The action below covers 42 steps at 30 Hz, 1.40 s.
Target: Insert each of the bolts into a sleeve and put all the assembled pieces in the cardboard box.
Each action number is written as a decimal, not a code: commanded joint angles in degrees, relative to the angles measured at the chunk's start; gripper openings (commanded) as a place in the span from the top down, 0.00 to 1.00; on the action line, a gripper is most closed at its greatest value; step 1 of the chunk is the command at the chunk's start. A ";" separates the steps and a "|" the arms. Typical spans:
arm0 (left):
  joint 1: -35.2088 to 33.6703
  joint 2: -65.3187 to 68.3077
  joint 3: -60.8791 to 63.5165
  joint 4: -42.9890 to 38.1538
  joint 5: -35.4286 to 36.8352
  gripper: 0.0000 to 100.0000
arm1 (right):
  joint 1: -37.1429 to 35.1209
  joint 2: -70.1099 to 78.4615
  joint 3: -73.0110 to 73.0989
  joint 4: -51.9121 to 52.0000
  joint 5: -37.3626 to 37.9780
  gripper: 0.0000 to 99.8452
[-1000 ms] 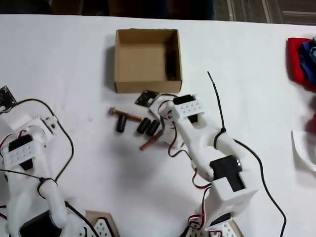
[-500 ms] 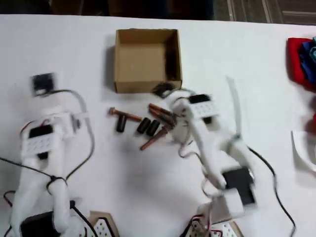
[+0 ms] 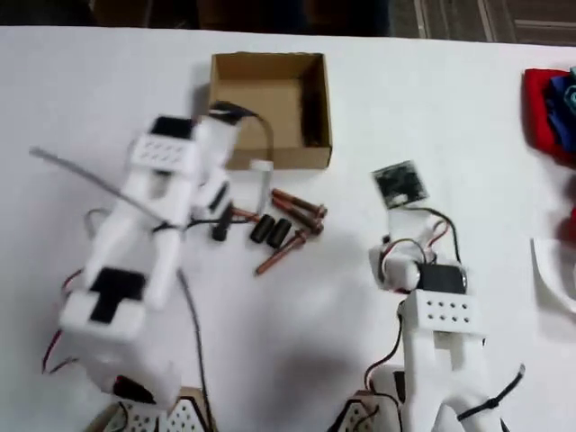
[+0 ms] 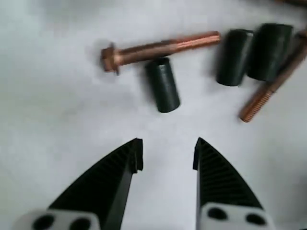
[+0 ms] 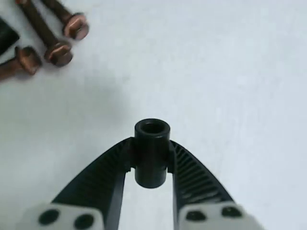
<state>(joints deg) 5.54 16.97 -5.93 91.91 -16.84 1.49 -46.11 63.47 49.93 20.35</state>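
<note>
Left claw (image 4: 165,153): jaws apart, empty, hanging over the worktop (image 4: 57,110) just short of a lone sleeve (image 4: 163,85) that lies just beside a bolt (image 4: 158,48). Risk, as I judge it: an off-centre close rolls that sleeve away or snags the bolt with it. Cardboard box (image 3: 270,157): just behind the pile and close to the left arm (image 3: 148,225), so a careless sweep could shove it. Right claw (image 5: 151,160): clamped on the held sleeve (image 5: 152,130), bore facing its camera, with bare worktop around it for mating.

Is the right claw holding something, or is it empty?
Holding: the right gripper is shut on a black sleeve, its open end facing the wrist camera.
</note>
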 commanded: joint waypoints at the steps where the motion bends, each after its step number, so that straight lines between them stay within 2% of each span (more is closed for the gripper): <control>1: 7.47 6.15 -12.97 6.59 -6.77 0.81 | 2.68 3.56 -0.18 -4.53 -5.45 0.98; 9: 17.23 16.09 -26.15 8.35 -7.12 0.81 | 12.35 18.15 -5.27 -7.87 -6.51 0.98; 11: 19.16 18.46 -27.21 8.35 -6.86 0.81 | 13.14 20.88 -7.65 -7.08 -6.77 0.98; 16: 22.15 23.74 -29.85 8.35 -0.97 0.81 | 14.29 25.01 -11.25 -5.49 -7.03 0.98; 19: 23.47 25.85 -32.04 8.35 -0.70 0.81 | 14.46 25.80 -11.87 -5.23 -7.03 0.98; 30: 18.64 36.92 -40.75 7.74 -0.88 0.81 | 14.46 25.89 -11.87 -5.23 -7.03 0.98; 32: 18.37 38.33 -42.59 8.00 -0.79 0.85 | 14.46 25.89 -11.87 -5.32 -7.03 0.98; 35: 18.64 39.12 -44.35 8.09 -0.70 0.98 | 14.46 25.89 -11.78 -5.41 -7.03 0.98; 42: 17.32 38.42 -49.89 10.55 0.44 0.97 | 14.46 25.63 -11.52 -5.58 -7.03 0.98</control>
<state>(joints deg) 25.76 56.44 -51.38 100.97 -17.98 15.38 -20.26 54.24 44.40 13.93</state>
